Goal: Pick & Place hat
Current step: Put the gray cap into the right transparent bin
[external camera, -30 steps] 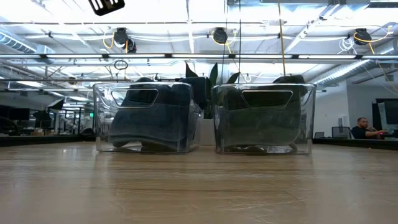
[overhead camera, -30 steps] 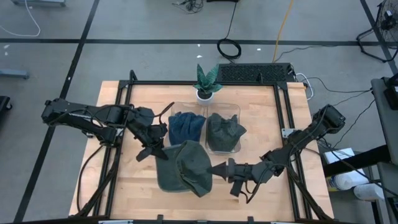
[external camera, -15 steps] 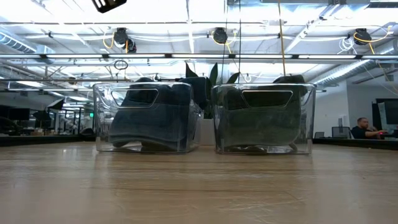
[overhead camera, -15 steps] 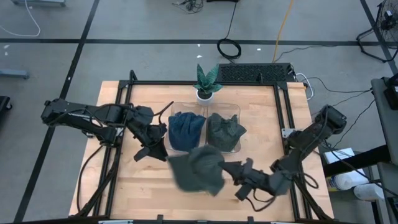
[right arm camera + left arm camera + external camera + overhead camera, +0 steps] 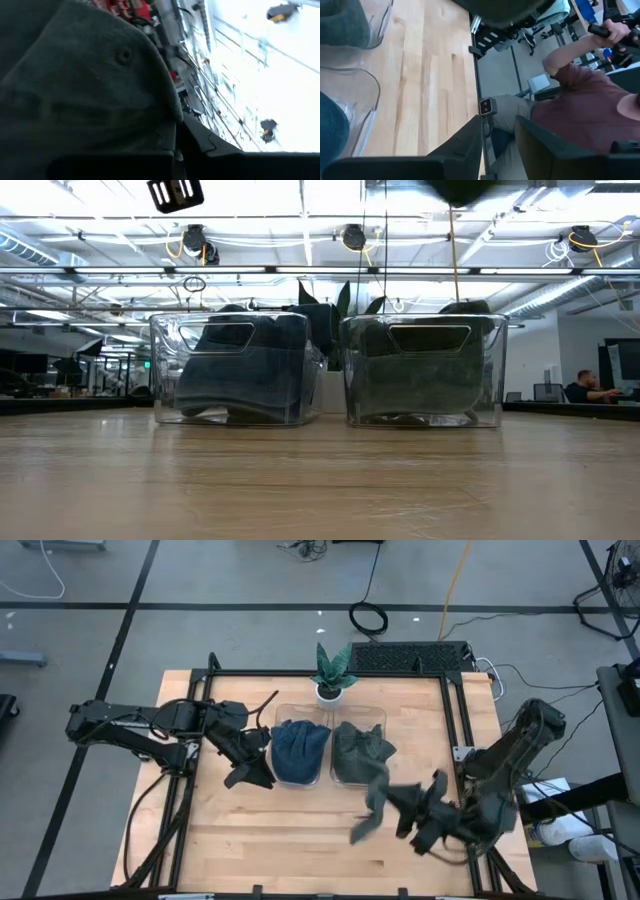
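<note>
Two clear bins (image 5: 330, 755) of hats and a plant (image 5: 331, 670) sit at centre on the wood table (image 5: 250, 840). Right gripper (image 5: 392, 798), lower right, clamps a grey hat (image 5: 372, 802) in the air; left gripper (image 5: 262, 772), beside the bins, stands slightly open and empty

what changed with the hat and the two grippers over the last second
The left gripper let go of the grey-green hat and drew back toward the blue-filled bin. The right gripper, shut on the hat, lifted it higher and rightward. Both bins and the plant stayed put.

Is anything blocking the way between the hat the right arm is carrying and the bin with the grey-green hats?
Nothing visible does. The right gripper holds the hat just beside the right bin, whose top is open.
</note>
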`<action>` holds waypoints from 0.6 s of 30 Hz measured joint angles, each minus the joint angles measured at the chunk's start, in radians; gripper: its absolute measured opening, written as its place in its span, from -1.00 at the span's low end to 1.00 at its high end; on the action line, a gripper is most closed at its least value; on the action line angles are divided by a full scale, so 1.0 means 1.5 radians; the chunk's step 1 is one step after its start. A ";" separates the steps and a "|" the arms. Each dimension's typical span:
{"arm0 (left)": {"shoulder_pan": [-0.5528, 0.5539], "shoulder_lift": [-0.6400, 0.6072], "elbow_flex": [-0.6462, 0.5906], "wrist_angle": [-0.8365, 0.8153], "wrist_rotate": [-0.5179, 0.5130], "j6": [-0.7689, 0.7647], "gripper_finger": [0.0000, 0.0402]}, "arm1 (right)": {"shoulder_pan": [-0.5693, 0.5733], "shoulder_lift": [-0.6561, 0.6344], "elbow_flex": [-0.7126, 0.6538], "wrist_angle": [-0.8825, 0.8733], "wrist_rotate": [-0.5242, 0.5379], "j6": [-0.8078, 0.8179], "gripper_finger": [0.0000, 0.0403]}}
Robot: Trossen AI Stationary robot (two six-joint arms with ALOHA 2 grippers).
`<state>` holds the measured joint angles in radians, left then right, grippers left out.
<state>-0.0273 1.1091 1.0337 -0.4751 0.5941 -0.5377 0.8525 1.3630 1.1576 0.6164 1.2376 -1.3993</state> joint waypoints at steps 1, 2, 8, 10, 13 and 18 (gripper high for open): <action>0.000 0.000 0.000 0.000 0.000 -0.004 -0.41 | -0.007 -0.014 0.000 0.000 0.000 0.003 -1.00; 0.000 0.000 0.000 0.000 0.002 -0.008 -0.41 | -0.016 -0.028 0.000 0.001 0.000 0.006 -1.00; 0.000 0.000 0.000 0.000 0.006 -0.014 -0.42 | -0.095 -0.103 0.000 0.001 0.040 0.091 -1.00; 0.000 0.000 0.000 0.001 0.006 -0.012 -0.41 | -0.123 -0.124 0.000 0.001 0.072 0.149 -1.00; 0.000 0.000 0.000 0.000 0.006 -0.012 -0.41 | -0.162 -0.147 0.000 0.000 0.116 0.220 -1.00; 0.000 0.000 0.000 0.000 0.005 -0.013 -0.41 | -0.209 -0.160 0.001 -0.004 0.139 0.279 -1.00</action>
<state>-0.0273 1.1091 1.0337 -0.4744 0.6016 -0.5568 0.5384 1.1237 1.1584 0.6098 1.4455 -0.9806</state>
